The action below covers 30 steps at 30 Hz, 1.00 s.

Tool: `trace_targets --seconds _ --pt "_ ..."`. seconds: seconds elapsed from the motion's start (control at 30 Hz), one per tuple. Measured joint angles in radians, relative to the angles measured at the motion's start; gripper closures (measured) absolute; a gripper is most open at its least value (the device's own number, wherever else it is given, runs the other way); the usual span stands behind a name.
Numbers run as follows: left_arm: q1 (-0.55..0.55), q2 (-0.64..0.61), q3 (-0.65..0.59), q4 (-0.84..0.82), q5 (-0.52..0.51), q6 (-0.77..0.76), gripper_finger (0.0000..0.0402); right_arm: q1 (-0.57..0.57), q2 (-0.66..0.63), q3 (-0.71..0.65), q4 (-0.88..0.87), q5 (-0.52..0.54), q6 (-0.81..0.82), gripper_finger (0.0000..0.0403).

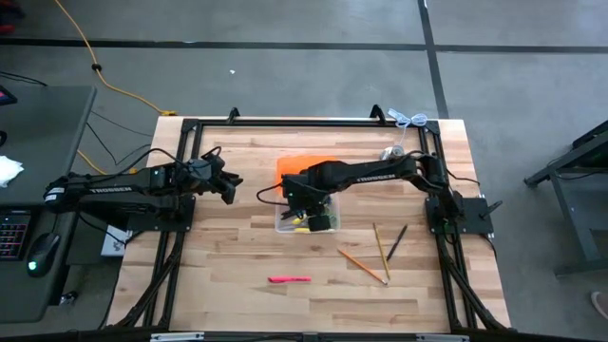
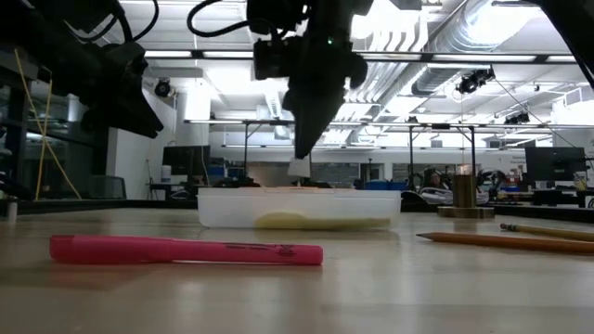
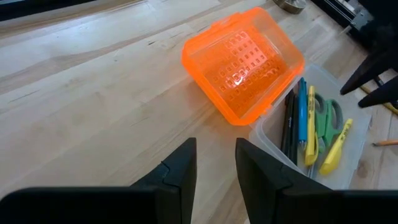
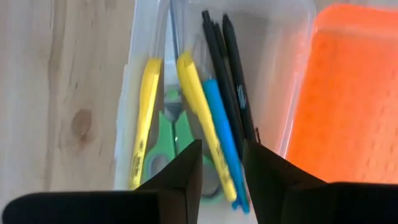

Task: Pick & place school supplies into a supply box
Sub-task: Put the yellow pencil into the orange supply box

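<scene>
The supply box, a clear tray [image 1: 282, 226] with its orange lid [image 1: 306, 165] lying open on the far side, sits mid-table. Inside it lie two yellow markers [image 4: 144, 118], a blue pen [image 4: 217, 124], black pens [image 4: 233, 74] and green-handled scissors [image 4: 166, 140]. My right gripper [image 4: 222, 168] hovers open over the tray, pointing steeply down, with nothing between its fingers. It stands clear above the tray in the low view [image 2: 299, 167]. My left gripper [image 3: 216, 168] [image 1: 231, 183] waits open left of the box, holding nothing. A pink marker [image 1: 289, 279] lies on the wood near the front.
Two wooden pencils [image 1: 362, 266] [image 1: 380, 252] and a black pen [image 1: 396, 242] lie right of the box. A silver bell-shaped object [image 1: 389, 153] stands at the far right. Black frame rails [image 1: 180, 152] run along the table's sides. Mostly bare wood lies between the box and the front edge.
</scene>
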Motion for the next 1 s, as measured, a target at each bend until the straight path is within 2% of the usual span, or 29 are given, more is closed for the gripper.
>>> trace_targets --seconds 0.5,0.73,1.0 --pt "0.0 0.0 0.0 0.0 0.0 0.0 0.0261 0.007 -0.003 0.046 -0.342 -0.016 0.169 0.0308" --pt "0.0 0.0 0.0 -0.001 0.024 0.006 0.0261 0.045 -0.051 0.045 -0.372 -0.019 0.179 0.0308" --pt "0.0 0.0 0.0 -0.001 0.028 0.011 0.0261 0.071 -0.155 0.041 -0.378 0.023 0.319 0.0308"
